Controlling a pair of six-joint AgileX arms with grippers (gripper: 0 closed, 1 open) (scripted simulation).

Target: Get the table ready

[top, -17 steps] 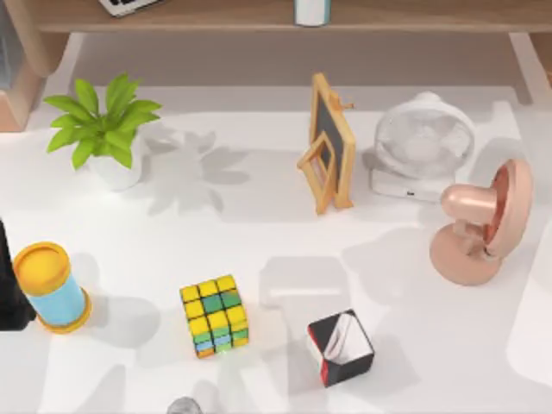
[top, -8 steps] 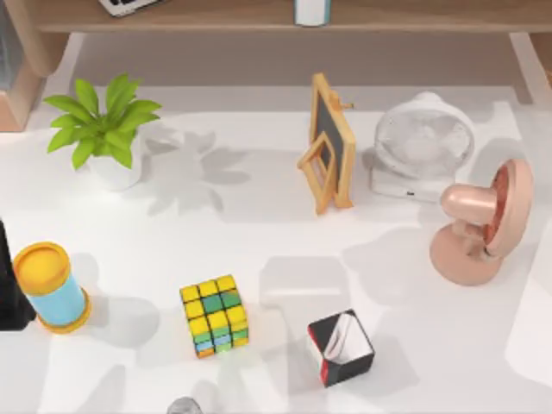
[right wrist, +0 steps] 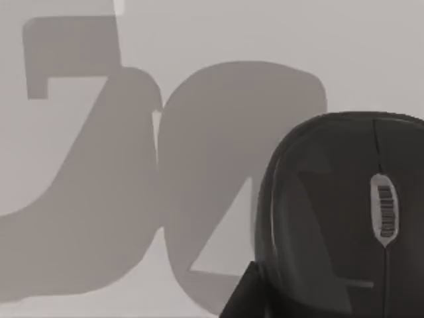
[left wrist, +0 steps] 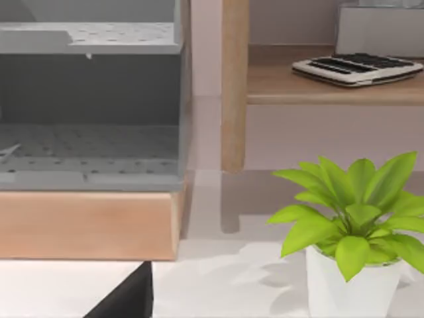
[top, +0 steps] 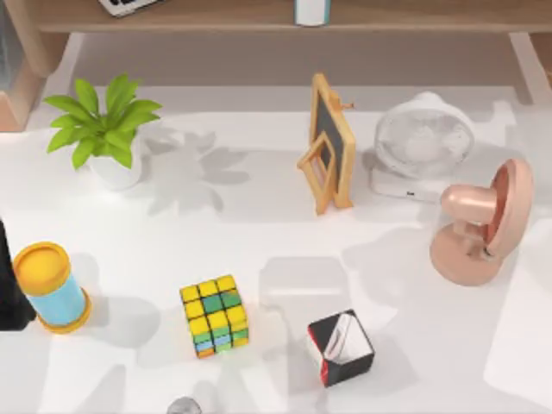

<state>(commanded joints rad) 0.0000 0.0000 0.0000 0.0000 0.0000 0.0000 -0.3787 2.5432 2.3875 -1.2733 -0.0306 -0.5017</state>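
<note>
The white table [top: 259, 233] carries several scattered objects. A dark part of my left arm [top: 7, 293] stands at the table's left edge, beside a yellow-capped blue cylinder [top: 50, 286]. A black wedge of the left gripper [left wrist: 126, 299] shows in the left wrist view, low over the table and facing a potted plant [left wrist: 351, 232]. The right wrist view looks down on a black computer mouse [right wrist: 344, 212] lying on the table, with a dark edge of the right gripper [right wrist: 244, 299] just beside it.
Potted plant [top: 103, 129] at back left, chalkboard easel [top: 330, 142] at centre, white fan [top: 423, 142] and pink fan [top: 483, 220] at right. Colour cube [top: 214, 315] and black-red box [top: 341, 347] sit near the front. A wooden shelf [top: 259, 13] with a calculator [left wrist: 358, 66] spans the back.
The objects on the table have not moved. The shadows along the table's right side have shifted and changed shape.
</note>
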